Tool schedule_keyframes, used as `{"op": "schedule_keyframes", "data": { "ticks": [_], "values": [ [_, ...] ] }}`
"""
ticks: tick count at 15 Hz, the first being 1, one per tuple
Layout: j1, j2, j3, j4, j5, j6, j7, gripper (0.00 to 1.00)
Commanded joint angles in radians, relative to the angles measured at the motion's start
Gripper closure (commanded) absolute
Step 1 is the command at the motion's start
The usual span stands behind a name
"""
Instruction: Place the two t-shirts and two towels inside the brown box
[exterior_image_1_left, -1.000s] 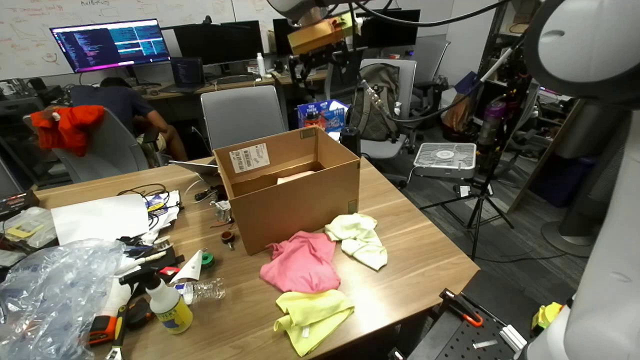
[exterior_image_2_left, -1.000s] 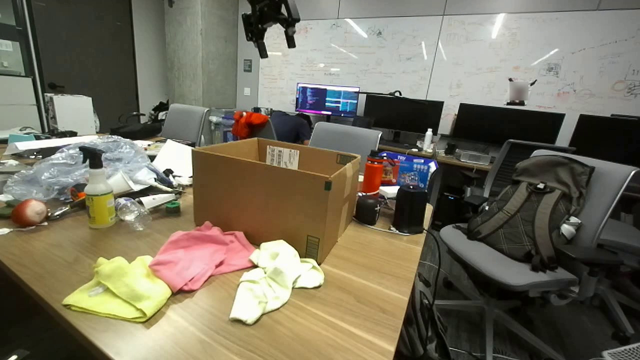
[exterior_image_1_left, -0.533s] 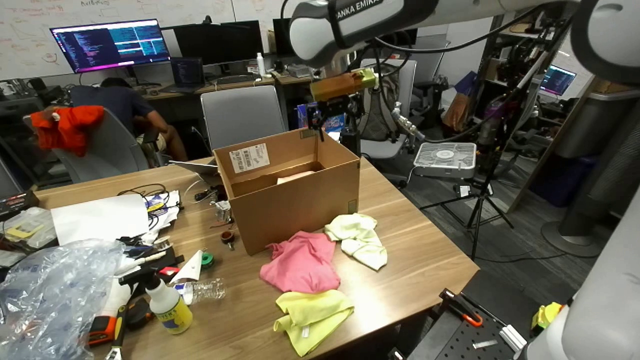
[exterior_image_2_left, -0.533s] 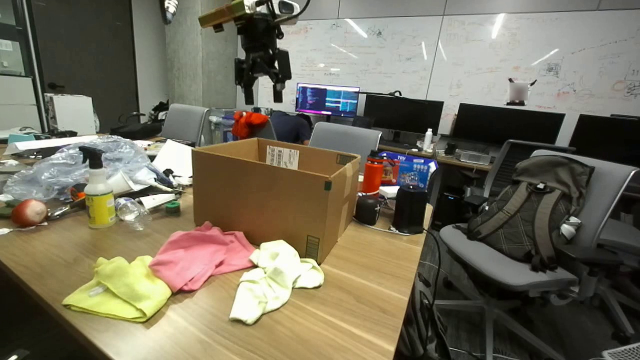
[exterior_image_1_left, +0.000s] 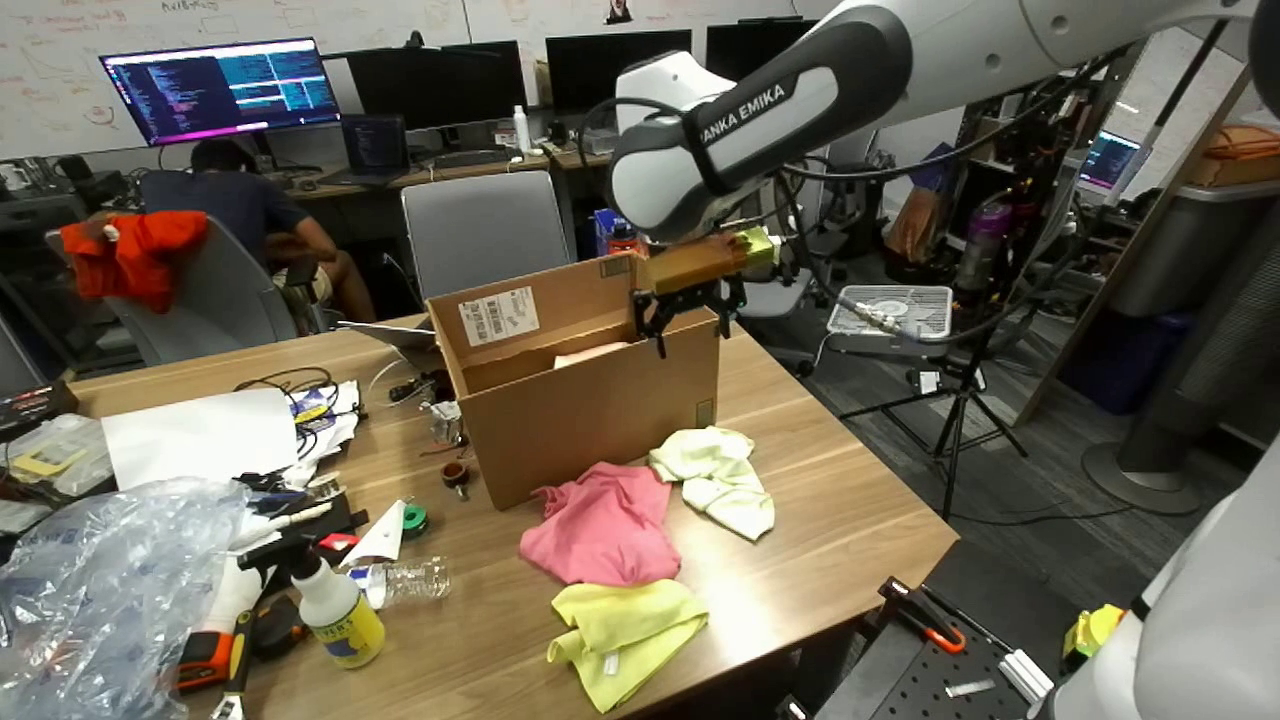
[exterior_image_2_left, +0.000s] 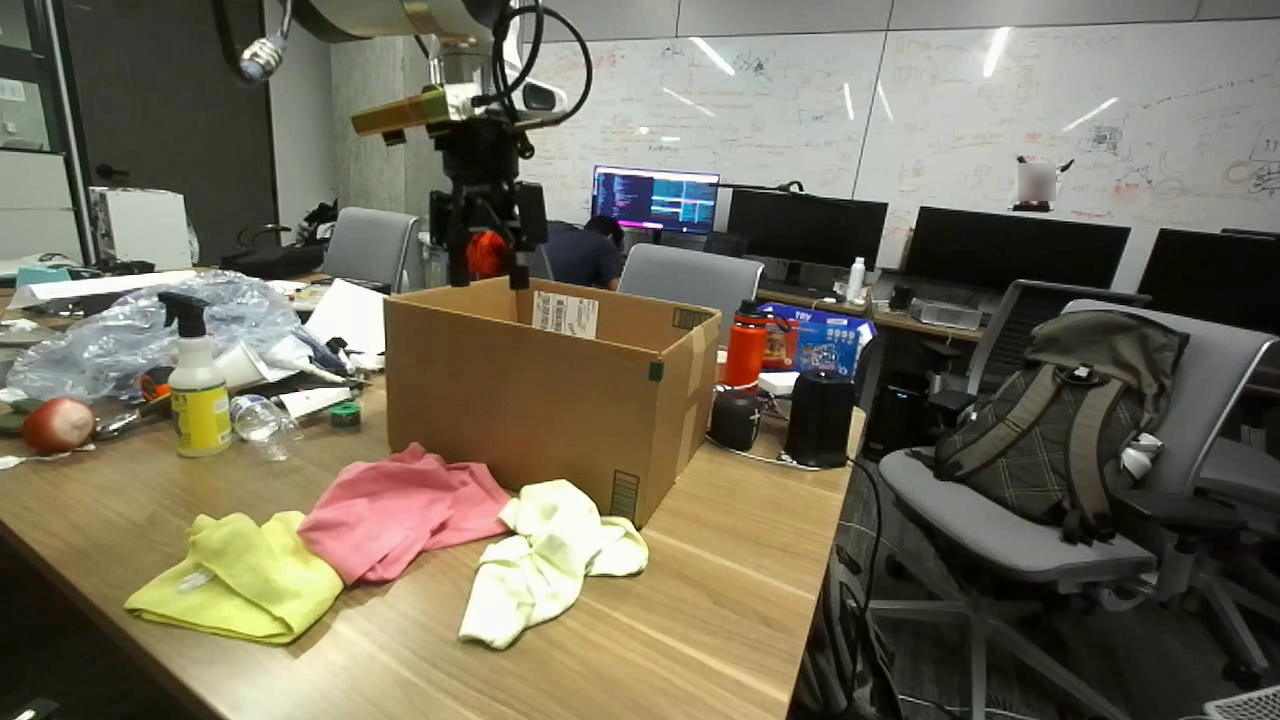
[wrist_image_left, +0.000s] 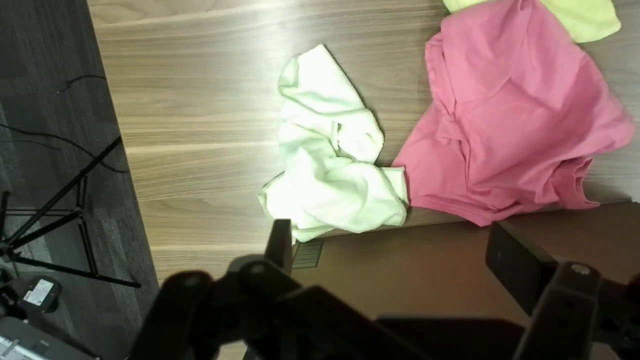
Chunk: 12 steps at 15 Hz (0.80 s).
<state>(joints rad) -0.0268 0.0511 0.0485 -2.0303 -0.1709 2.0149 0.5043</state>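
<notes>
In both exterior views the brown box (exterior_image_1_left: 590, 425) (exterior_image_2_left: 520, 400) stands open-topped on the table; a bit of the peach t-shirt (exterior_image_1_left: 590, 353) shows inside. Against its near side lies the crumpled pink t-shirt (exterior_image_1_left: 605, 525) (wrist_image_left: 515, 100). The cream-white towel (exterior_image_2_left: 550, 560) (wrist_image_left: 330, 165) rests by a box corner, touching the pink cloth in the wrist view. Folded beside the pink t-shirt is the yellow-green towel (exterior_image_1_left: 625, 645) (exterior_image_2_left: 240, 590), mostly cut off in the wrist view. My gripper (exterior_image_1_left: 692, 338) (exterior_image_2_left: 489, 282) (wrist_image_left: 390, 240) hangs open near the box's near rim, holding nothing.
A spray bottle (exterior_image_1_left: 345, 625), a clear plastic bottle (exterior_image_1_left: 415, 580) and a crumpled plastic bag (exterior_image_1_left: 110, 600) clutter one side of the table (exterior_image_1_left: 830, 560). Past the box stand a black cylinder (exterior_image_2_left: 822, 420) and an orange bottle (exterior_image_2_left: 745, 350).
The arm has come down from high up, bringing the open gripper to about the height of the box's rim. The cloths and the box have stayed put.
</notes>
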Motion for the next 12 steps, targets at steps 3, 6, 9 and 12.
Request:
{"op": "schedule_keyframes", "data": {
  "ticks": [3, 6, 9, 12],
  "values": [
    [0.041, -0.062, -0.005, -0.17, -0.001, 0.191, 0.017, 0.0],
    [0.058, -0.047, 0.001, -0.209, 0.001, 0.244, 0.023, 0.0],
    [0.08, -0.03, 0.014, -0.242, 0.011, 0.282, 0.023, 0.0],
    [0.103, -0.01, 0.027, -0.257, 0.012, 0.301, 0.018, 0.0]
  ]
}}
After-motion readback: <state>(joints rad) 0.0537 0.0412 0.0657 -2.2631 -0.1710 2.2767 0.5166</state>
